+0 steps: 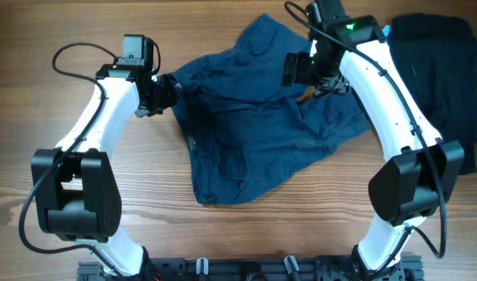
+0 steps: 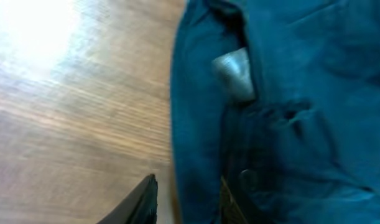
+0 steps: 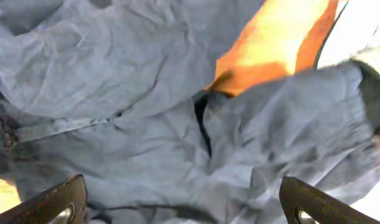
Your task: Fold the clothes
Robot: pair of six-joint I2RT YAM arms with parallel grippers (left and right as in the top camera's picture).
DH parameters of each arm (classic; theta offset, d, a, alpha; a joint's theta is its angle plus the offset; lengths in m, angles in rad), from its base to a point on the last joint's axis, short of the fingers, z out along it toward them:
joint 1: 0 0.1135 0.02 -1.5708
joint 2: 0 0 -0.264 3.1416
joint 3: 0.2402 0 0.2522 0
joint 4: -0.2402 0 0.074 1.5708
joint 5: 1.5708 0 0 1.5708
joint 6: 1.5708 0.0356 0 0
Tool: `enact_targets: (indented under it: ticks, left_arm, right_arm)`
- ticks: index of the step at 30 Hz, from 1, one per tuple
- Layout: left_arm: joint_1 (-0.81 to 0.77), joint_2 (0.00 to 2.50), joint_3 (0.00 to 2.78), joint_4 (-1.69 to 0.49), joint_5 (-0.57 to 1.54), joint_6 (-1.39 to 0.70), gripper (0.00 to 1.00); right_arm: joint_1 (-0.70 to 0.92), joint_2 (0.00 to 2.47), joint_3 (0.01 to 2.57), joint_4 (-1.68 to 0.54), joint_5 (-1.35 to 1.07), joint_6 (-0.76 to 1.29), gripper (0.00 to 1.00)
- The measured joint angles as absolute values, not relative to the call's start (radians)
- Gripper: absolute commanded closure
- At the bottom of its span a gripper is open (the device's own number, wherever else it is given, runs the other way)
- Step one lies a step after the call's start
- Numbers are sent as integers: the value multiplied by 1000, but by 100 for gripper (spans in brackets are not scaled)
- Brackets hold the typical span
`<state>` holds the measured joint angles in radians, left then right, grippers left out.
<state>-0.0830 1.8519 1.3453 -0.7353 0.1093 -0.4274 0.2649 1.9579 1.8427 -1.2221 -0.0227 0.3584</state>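
A pair of dark blue shorts (image 1: pixel 254 117) lies crumpled in the middle of the wooden table. My left gripper (image 1: pixel 169 90) sits at the shorts' upper left edge. In the left wrist view its fingers (image 2: pixel 183 202) are a little apart and straddle the cloth's edge (image 2: pixel 196 124). A strip of wood shows between one finger and the cloth. A grey label (image 2: pixel 234 74) shows on the fabric. My right gripper (image 1: pixel 316 78) hovers over the shorts' upper right part. Its fingers (image 3: pixel 177 199) are wide open over wrinkled cloth (image 3: pixel 115 81) and hold nothing.
A black garment (image 1: pixel 441 55) lies at the back right, partly under the right arm. Bare wooden tabletop (image 1: pixel 35 133) lies to the left and in front of the shorts. Wood shows through a gap in the cloth in the right wrist view (image 3: pixel 270 43).
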Motion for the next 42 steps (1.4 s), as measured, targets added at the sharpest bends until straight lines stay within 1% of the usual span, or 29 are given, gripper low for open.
enact_targets:
  ticks: [2,4,8,13,15,17,19,20,22,24,27,30,31,32,33,34,36,39,42]
  left_arm:
    - [-83,1868,1345,-679,121,-421,77]
    - [-83,1895,1345,-634,126,-417,77]
    - [-83,1978,1344,-497,153,-410,69]
    - [-83,2020,1343,-388,210,-406,58]
    - [-83,2020,1343,-348,235,-406,56]
    - [-83,2021,1343,-332,241,-406,56]
    - [-83,2021,1343,-317,246,-406,58]
    - [-83,2022,1343,-323,250,-406,76]
    - [-83,2022,1343,-337,260,-408,82]
    - [-83,2022,1343,-326,291,-405,79]
    - [-83,2022,1342,-278,339,-406,69]
    - [-83,2022,1342,-278,362,-405,66]
    - [-83,2022,1341,-289,365,-406,68]
    - [-83,2022,1342,-306,365,-405,79]
    - [-83,2022,1342,-331,365,-405,81]
    - [-83,2022,1342,-350,366,-408,80]
    - [-83,2022,1341,-358,370,-396,73]
    - [-83,2022,1341,-347,394,-379,66]
    - [-83,2022,1341,-360,411,-371,61]
  right_arm:
    - [265,1958,1843,-1208,-23,320,0]
    - [265,1958,1843,-1202,-26,304,0]
    - [265,1958,1843,-1191,-26,281,0]
    - [265,1958,1843,-1175,-26,257,0]
    - [265,1958,1843,-1163,-26,255,0]
    - [265,1958,1843,-1158,-26,255,0]
    - [265,1958,1843,-1153,-26,255,0]
    - [265,1958,1843,-1150,-26,255,0]
    - [265,1958,1843,-1143,-26,255,0]
    - [265,1958,1843,-1138,-26,255,0]
    - [265,1958,1843,-1137,-26,255,0]
    - [265,1958,1843,-1136,-26,255,0]
    - [265,1958,1843,-1136,-26,255,0]
    - [265,1958,1843,-1135,-26,255,0]
    - [265,1958,1843,-1134,-26,255,0]
    - [265,1958,1843,-1132,-26,255,0]
    - [265,1958,1843,-1126,-26,255,0]
    - [265,1958,1843,-1124,-26,255,0]
    - [265,1958,1843,-1112,-26,255,0]
